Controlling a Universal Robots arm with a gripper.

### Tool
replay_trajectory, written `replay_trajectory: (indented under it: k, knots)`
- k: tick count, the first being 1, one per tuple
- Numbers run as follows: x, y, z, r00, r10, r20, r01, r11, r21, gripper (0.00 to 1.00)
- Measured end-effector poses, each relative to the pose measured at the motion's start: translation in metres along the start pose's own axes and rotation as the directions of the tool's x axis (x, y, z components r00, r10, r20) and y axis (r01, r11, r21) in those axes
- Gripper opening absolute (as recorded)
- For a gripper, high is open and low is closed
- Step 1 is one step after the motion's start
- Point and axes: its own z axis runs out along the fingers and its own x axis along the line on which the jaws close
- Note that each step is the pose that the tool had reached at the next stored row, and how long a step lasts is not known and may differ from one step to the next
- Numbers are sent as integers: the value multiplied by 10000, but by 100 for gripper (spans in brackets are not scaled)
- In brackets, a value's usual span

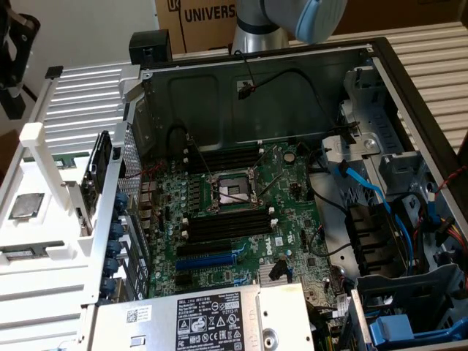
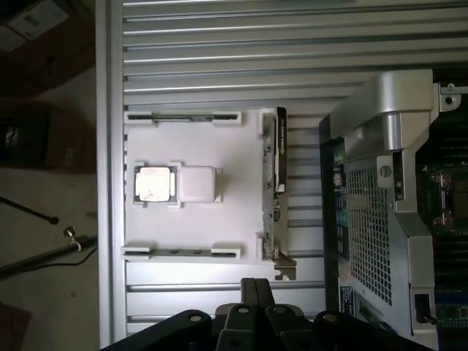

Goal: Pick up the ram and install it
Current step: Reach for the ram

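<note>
My gripper [image 2: 254, 284] hangs with its fingers pressed together and nothing between them. It is above the ribbed counter [image 2: 219, 51], just short of the near edge of the white tray [image 2: 234, 150].

The ram [image 2: 181, 252] lies flat in the tray's long holder closest to my gripper, between white clips. It is near my fingertips and a little to one side, and I am not touching it.

Beyond the ram, in the middle of the tray, a square chip [image 2: 155, 183] sits in its seat, touching a white block [image 2: 199, 184]. Farther still from my gripper, a second stick [image 2: 183, 117] lies in the far holder, parallel to the ram. A card [image 2: 274, 183] stands on edge along the side of the tray that faces the case [image 2: 365, 219].

The case lies open just beside the tray. In the exterior view its board [image 1: 292, 219] faces up. Black memory slots [image 1: 223, 225] with white clips run on both sides of the socket [image 1: 230, 191], and a blue slot [image 1: 208, 258] lies next to them. They are all well apart from my gripper, past the card. My arm [image 1: 292, 18] shows over the case's back wall.
</note>
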Motion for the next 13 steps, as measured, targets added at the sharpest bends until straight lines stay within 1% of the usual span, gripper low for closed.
replay_trajectory:
  k: [2,4,9,11,12,13]
  knots:
    - [87,-4,5,10000,-22,-1,22,10000,0,10]
    - [133,-7,7,10000,-61,-1,61,10000,1,10]
    - [142,-7,6,9999,-118,3,118,9999,2,10]
    - [142,-7,7,9989,-462,-12,462,9989,8,10]
    - [142,-7,7,9966,-825,-29,826,9966,14,10]
    - [143,-7,7,9949,-1005,-38,1005,9949,18,10]
